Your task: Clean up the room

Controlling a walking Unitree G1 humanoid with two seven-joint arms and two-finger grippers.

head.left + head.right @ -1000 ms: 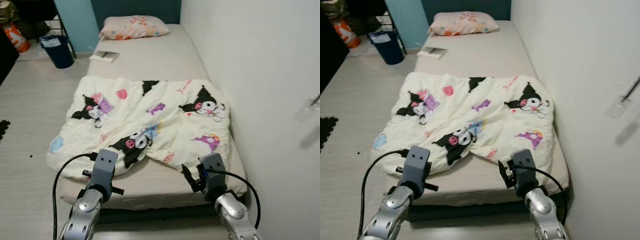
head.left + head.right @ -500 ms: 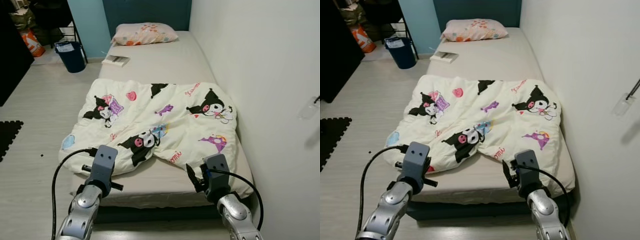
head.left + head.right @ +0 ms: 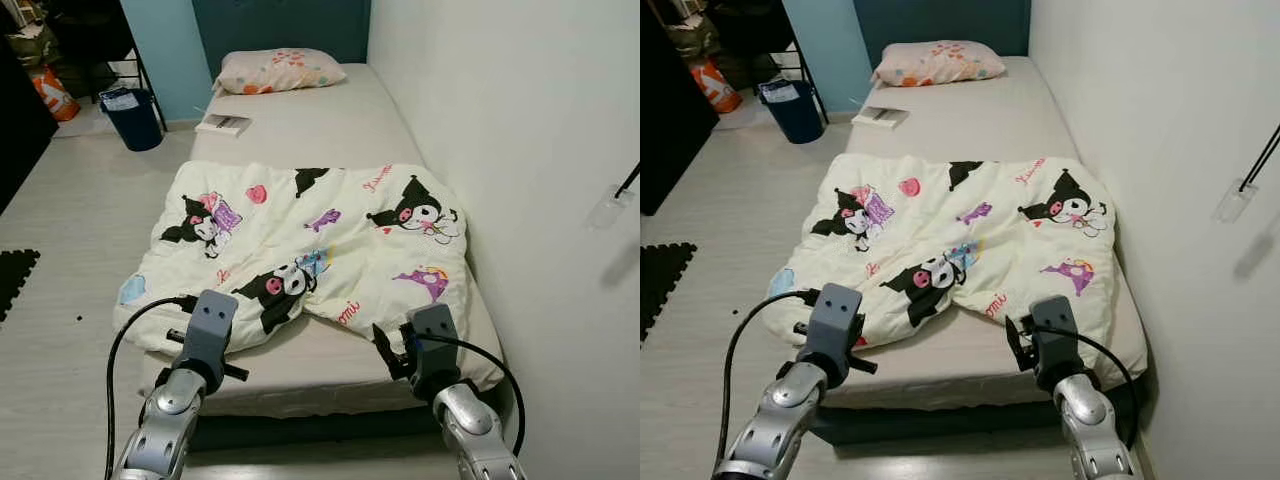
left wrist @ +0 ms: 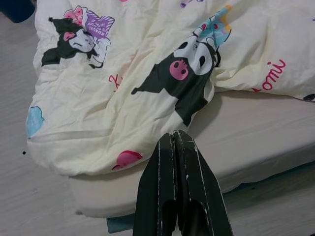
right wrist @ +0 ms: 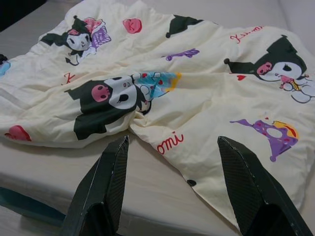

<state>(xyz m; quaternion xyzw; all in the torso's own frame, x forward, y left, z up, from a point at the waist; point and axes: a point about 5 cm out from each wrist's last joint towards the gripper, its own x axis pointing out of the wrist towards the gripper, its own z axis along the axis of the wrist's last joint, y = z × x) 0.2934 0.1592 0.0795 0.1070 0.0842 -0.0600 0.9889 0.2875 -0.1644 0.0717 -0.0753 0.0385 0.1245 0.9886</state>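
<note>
A rumpled cream blanket (image 3: 310, 235) printed with black cartoon figures covers the near half of the bed (image 3: 300, 125), and its left side hangs over the mattress edge. Both silver arms are held low at the foot of the bed. In the left wrist view my left gripper (image 4: 173, 133) is shut with nothing in it, pointing at the blanket's near left edge (image 4: 98, 147). In the right wrist view my right gripper (image 5: 173, 142) is open and empty, above the bare mattress strip, facing the fold where the blanket (image 5: 162, 93) dips in.
A flowered pillow (image 3: 275, 70) lies at the head of the bed, with a book (image 3: 223, 124) by the left edge. A blue bin (image 3: 127, 110) and a black floor mat (image 3: 15, 275) are on the left. The white wall (image 3: 520, 150) runs along the bed's right side.
The head camera has shifted a little, so the whole scene sits slightly differently. Both arms keep the same pose and the blanket lies as before.
</note>
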